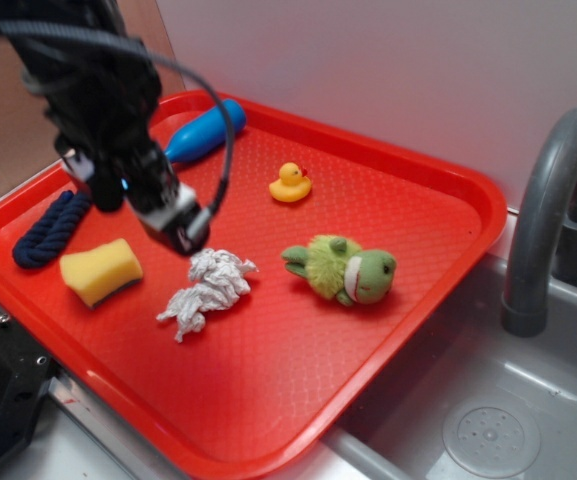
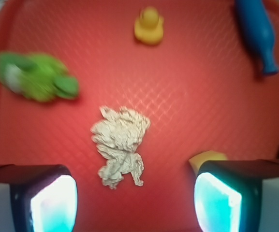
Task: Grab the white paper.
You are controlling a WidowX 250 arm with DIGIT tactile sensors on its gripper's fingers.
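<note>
yellow sponge (image 2: pixel 208 157): only a corner visible in wrist view, rest hidden behind one claw finger.
blue bottle (image 1: pixel 204 131): one end covered by the arm in exterior view; cut off by top edge in wrist view.
navy rope (image 1: pixel 50 231): upper end hidden behind the arm.
green frog toy (image 2: pixel 36 77): blurred in wrist view.
claw (image 1: pixel 182 228): jaw spacing unreadable in exterior view.

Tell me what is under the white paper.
The white paper lies directly on the red tray. Nothing else shows beneath it, though the spot it covers is hidden.
</note>
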